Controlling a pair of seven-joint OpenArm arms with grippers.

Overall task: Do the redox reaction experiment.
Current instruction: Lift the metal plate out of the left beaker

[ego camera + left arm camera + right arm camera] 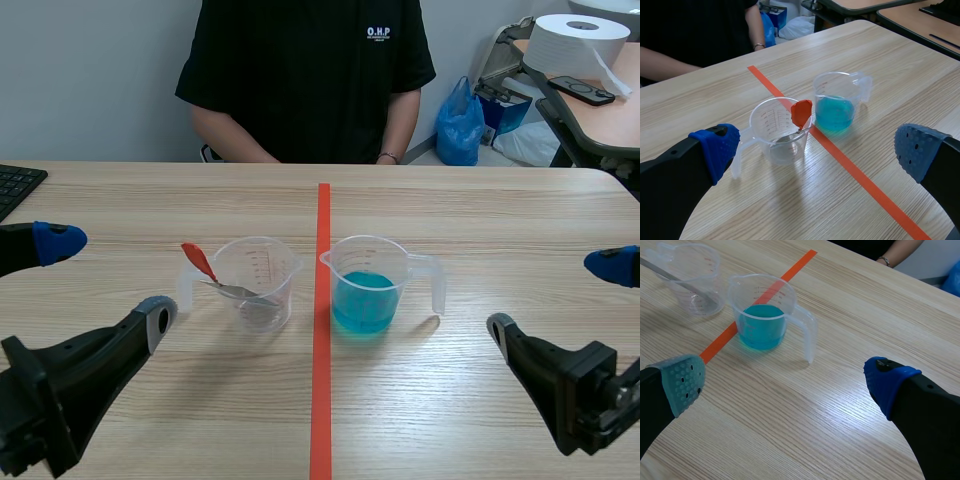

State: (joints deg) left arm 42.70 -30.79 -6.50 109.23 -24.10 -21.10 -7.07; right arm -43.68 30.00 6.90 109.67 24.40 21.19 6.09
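Two clear plastic measuring cups stand either side of the orange-red line. The left cup (258, 282) (780, 131) (692, 276) holds a metal spoon with a red handle (198, 261) (801, 113) leaning on its rim. The right cup (368, 283) (836, 102) (763, 314) holds blue liquid, its handle turned away from the line. My left gripper (90, 275) (815, 150) stands open at the table's near left, short of the spoon cup. My right gripper (560, 295) (785, 377) stands open at the near right, short of the blue cup. Neither holds anything.
A person in a black shirt (305, 75) sits across the table, forearms at its far edge. A black keyboard corner (15, 185) lies at the far left. Beyond the table stand a side desk with a paper roll (575, 45) and a blue bag (460, 125).
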